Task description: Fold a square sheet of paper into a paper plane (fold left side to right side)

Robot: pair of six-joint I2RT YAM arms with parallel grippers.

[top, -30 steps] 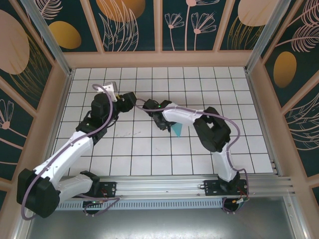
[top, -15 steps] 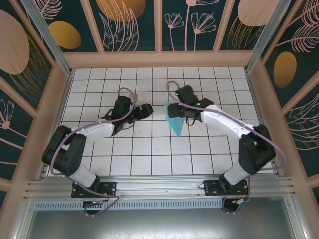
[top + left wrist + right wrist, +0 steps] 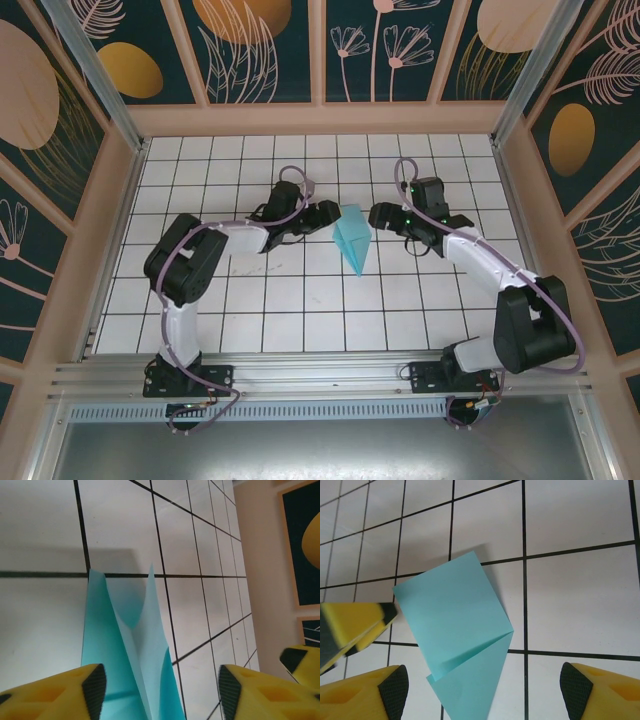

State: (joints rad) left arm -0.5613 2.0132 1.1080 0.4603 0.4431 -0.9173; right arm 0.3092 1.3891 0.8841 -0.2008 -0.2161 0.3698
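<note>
The paper plane lies lengthwise far-to-near, its tip pointing nearward.

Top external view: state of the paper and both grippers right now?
paper: partly folded to a point, lying on the tiled table, unheld, flaps slightly lifted.
left gripper: open, at the paper's left edge.
right gripper: open, right of the paper, apart from it.

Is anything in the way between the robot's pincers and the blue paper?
Nothing visible. The folded blue paper lies on bare white tiles, with the left pincer and right pincer open on either side.
</note>
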